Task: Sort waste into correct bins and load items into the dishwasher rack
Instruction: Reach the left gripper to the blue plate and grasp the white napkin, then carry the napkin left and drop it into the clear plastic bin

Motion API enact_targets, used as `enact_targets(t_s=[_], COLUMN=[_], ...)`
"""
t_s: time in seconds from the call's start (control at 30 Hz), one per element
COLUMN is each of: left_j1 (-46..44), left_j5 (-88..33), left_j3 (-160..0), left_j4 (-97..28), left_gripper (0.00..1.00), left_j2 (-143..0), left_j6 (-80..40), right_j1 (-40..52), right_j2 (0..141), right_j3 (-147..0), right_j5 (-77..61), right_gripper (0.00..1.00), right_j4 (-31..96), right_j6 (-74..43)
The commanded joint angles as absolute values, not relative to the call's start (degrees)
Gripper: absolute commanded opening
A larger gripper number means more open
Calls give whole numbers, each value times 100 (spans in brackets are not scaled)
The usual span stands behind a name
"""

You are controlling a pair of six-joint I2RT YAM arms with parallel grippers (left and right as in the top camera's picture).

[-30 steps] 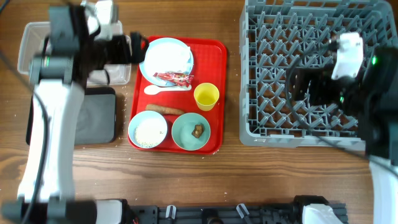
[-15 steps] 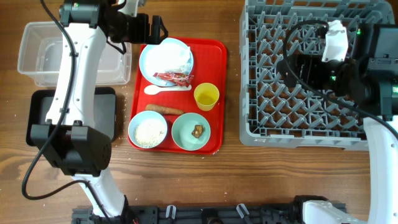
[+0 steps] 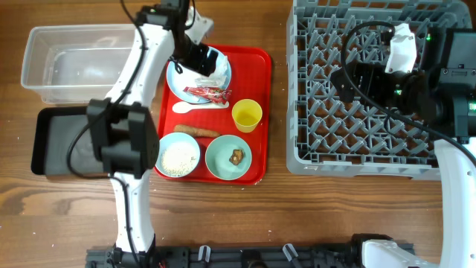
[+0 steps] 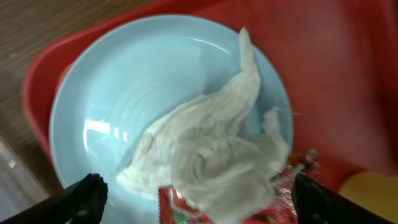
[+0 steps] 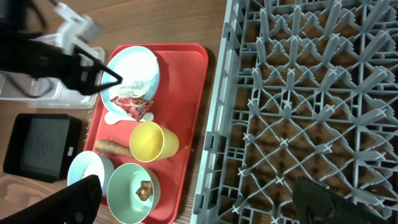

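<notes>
The grey dishwasher rack (image 3: 364, 89) stood on the bench (image 3: 297, 216) to the right of the red tray (image 3: 256, 63). The right gripper (image 5: 199, 196) hung over the rack with its fingers spread and nothing between them. To the left of the red tray stood the clear plastic tub (image 3: 82, 63) and the black tray (image 3: 59, 145).

In the back-left corner of the red tray lay the pale blue plate (image 4: 112, 93), and on it the crumpled white napkin (image 4: 211, 162), the thing of this step. The left gripper (image 4: 199, 198) hovered close above it, its fingers (image 4: 90, 194) wide apart, one on each side of the napkin. The red-and-white wrapper (image 3: 210, 93) lay against the napkin, nearer the middle of the red tray.

In my judgement, the fingers needed to come straight down over the thickest fold, not over the thin tail, and to close fully, because such paper gives way. The tips had to stay clear of the wrapper, so that only the napkin came up. A slow lift would keep the plate from sliding on the red tray.
</notes>
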State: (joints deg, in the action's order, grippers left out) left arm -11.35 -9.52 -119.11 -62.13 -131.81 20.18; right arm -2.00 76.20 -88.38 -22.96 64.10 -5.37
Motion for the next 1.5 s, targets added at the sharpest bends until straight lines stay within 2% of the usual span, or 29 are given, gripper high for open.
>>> enact_targets(t_s=[0.0, 0.37, 0.47, 0.53, 0.73, 0.8, 0.87, 0.93, 0.97, 1.0, 1.2, 1.47], left_j1=[-1107, -1114, -1114, -1114, -1114, -1114, -1114, -1114, -1114, -1114, -1114, -1107], left_j5=[-821, -1083, -1157, -1240, -1240, -1243, -1240, -1240, -1238, -1238, -1238, -1236], left_j3=[-12001, -12001, -11996, -11911, -11196, -11024, -10943, -10943, -10943, -10943, -10980, -11614], left_j4=[-6077, -6348, -6407, -6399, -6222, -6071, -5972, -5931, -5902, -5878, -5566, -5568], left_gripper=[98, 96, 91, 84, 84, 73, 48, 18, 8, 4, 4, 4], left_j2=[-13611, -13856, -13856, -13856, -13856, -13856, -13856, -13856, -13856, -13856, -13793, -13179], left_j6=[3017, 3756, 3752, 3747, 3726, 3726, 3723, 3721, 3706, 3704, 2987, 637], right_j1=[-211, -211, -211, -211, -211, -211, -211, -211, -211, -211, -211, -211], right_j2=[7679, 7706, 7706, 7706, 7706, 7706, 7706, 7706, 7706, 7706, 7706, 7706], right_j3=[-8956, -8952, -8952, -8952, -8952, -8952, -8952, -8952, -8952, -8952, -8952, -8952], right_j5=[-2379, -2357, -2357, -2320, -2226, -2224, -2224, -2226, -2226, -2226, -2226, -2226], right_gripper=[100, 100, 100, 100, 100, 100, 100, 100, 100, 100, 100, 100], right_j4=[6396, 6390, 6390, 6392, 6392, 6390, 6390, 6388, 6388, 6388, 6390, 6368], right_j6=[-615, -617, -620, -617, -617, -615, -615, -617, -617, -617, -615, -615])
